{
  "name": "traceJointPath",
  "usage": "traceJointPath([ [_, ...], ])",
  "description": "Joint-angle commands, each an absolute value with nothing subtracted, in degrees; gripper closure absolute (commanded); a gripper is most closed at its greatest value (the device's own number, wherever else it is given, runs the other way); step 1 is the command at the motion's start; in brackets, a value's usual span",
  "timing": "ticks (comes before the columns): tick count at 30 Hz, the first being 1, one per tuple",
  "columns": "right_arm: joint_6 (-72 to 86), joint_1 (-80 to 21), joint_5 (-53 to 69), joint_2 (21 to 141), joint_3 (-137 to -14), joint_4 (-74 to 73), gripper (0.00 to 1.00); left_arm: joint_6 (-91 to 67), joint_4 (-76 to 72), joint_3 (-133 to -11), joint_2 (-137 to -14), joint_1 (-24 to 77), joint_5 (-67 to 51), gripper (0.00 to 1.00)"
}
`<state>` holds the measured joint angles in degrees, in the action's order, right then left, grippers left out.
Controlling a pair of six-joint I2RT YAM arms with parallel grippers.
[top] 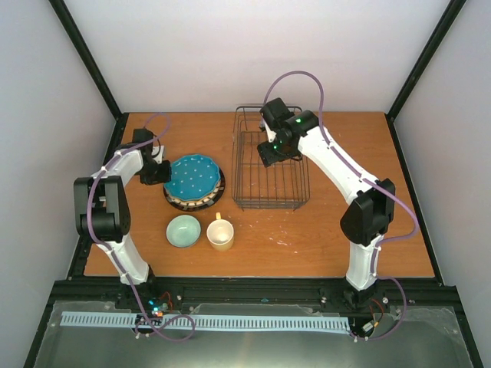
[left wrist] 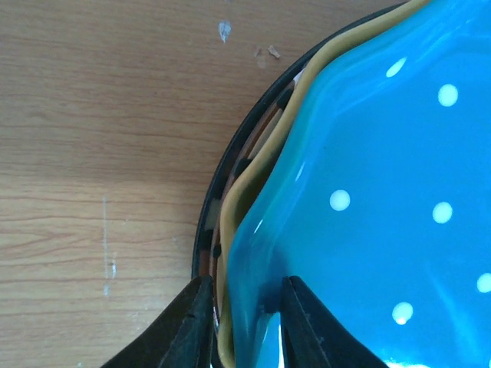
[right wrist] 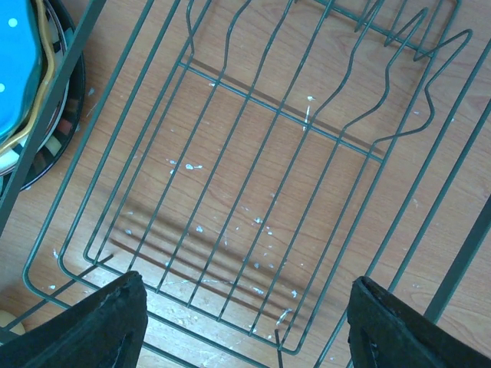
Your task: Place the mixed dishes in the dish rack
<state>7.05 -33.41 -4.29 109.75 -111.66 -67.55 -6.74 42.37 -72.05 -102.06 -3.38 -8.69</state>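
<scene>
A stack of plates sits left of centre, with the teal dotted plate (top: 193,176) on top. In the left wrist view the teal plate (left wrist: 383,192) lies over a yellow plate (left wrist: 268,153) and a black-striped plate (left wrist: 230,165). My left gripper (top: 157,172) is at the stack's left rim. Its jaws (left wrist: 244,326) are closing, one finger on the teal plate and one outside the yellow rim. A mint bowl (top: 183,231) and a cream mug (top: 221,234) stand in front. My right gripper (top: 268,149) is open and empty above the dark wire dish rack (top: 270,201), which holds nothing (right wrist: 280,115).
The rack stands just right of the plate stack, and the stack's edge shows in the right wrist view (right wrist: 15,54). Black frame posts and pale walls enclose the wooden table (top: 345,238).
</scene>
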Motion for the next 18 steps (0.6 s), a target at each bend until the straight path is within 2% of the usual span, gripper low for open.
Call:
traceJointPath([
  [1,6.2,-33.5,-4.1,108.3,-111.1,-67.3,0.29,-7.0,41.0,-73.4,-103.8,-3.3,-10.3,0.74],
  [3,6.2,-33.4,-4.2,108.5,-111.1,-67.3,0.29,-6.8,40.8,-73.4,-104.4,-3.3,-10.4,0.79],
  [8,6.1,-33.4,-4.1,108.8,-111.0,-67.3,0.29,-6.0,42.2,-74.9,-105.3,-3.3,-10.0,0.99],
  [18,6.1,-33.4,-3.9,109.1,-111.1,-66.9,0.28,-4.5,43.9,-77.2,-103.4,-3.3,-8.5,0.99],
])
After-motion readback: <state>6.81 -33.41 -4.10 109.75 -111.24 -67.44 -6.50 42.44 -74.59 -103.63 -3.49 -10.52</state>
